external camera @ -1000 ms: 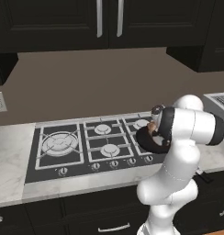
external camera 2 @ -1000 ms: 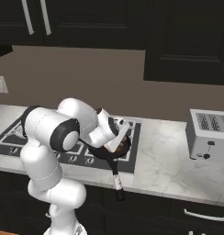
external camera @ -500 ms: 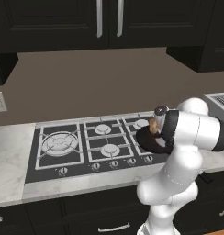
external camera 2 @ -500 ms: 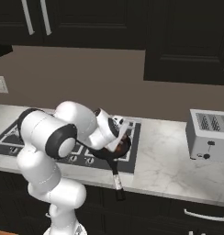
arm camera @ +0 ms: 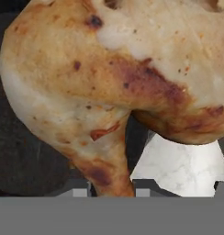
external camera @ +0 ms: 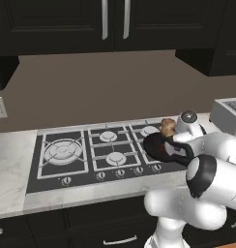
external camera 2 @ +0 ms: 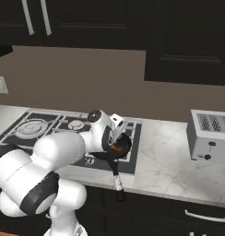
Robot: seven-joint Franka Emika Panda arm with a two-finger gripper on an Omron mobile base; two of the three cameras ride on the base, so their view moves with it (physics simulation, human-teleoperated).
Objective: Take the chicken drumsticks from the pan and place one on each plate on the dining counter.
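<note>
Hand view: two chicken drumsticks fill the frame; gripper grip unclear.

Golden drumsticks in black pan

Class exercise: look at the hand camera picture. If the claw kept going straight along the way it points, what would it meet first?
Most likely a chicken drumstick, which looms right ahead of the claw, its bone end tapering down between the fingertips. Depth is unclear, so contact may already be made.
</note>
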